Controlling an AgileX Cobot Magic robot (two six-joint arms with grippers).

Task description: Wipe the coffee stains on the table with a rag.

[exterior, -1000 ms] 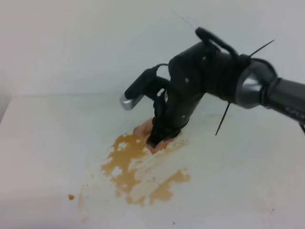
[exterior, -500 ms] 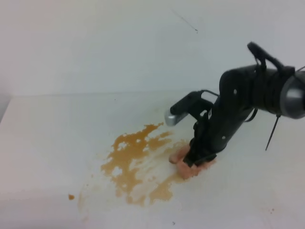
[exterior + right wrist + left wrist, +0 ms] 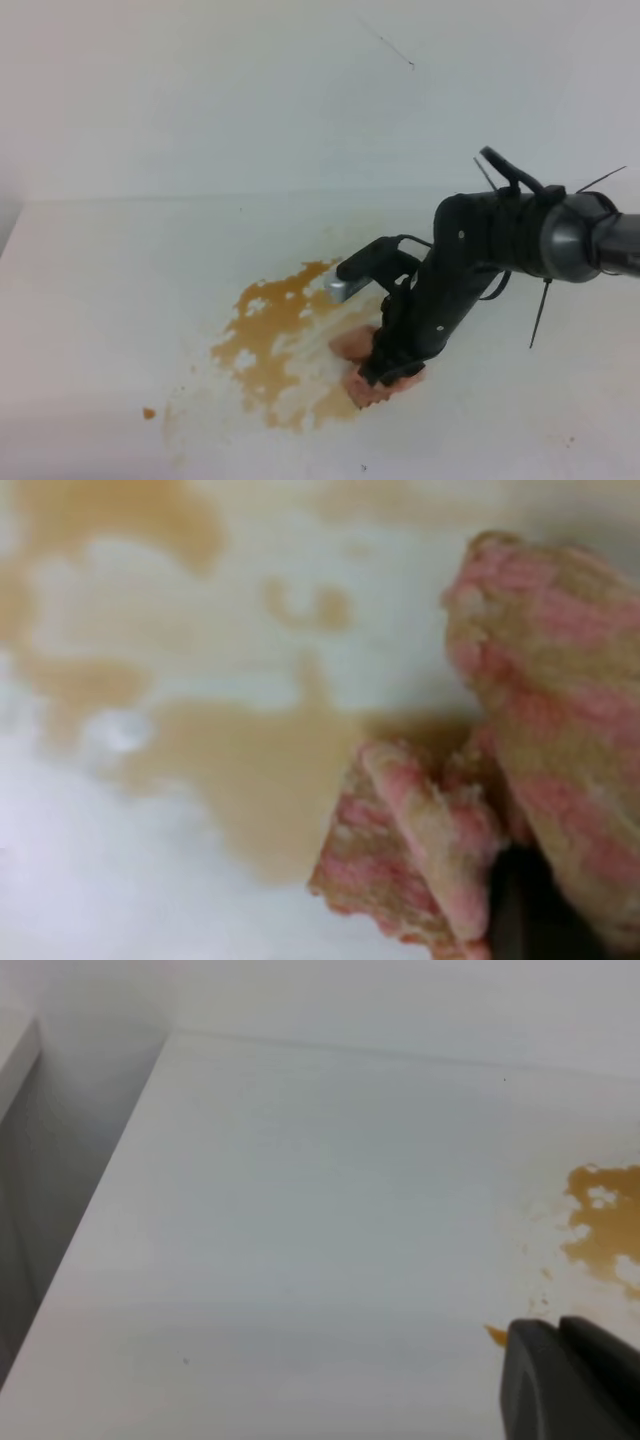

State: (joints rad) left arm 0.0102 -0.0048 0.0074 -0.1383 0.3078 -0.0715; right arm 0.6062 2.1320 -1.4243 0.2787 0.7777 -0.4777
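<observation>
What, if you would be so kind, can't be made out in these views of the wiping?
- Right hand fingertips: high view, buried in the rag; wrist view blurred.
- Left hand: left wrist view, cut off by the frame corner; absent from the high view.
- Coffee stains under the rag: covered.

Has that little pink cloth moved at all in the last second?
Yes. The wrinkled salmon-pink rag, pinched in the right gripper, has gone from the far edge of the amber-brown coffee stain across to its near right edge, toward the camera.

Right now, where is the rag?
In the high view the rag is pinned to the table under the right gripper, at the stain's lower right edge.
</observation>
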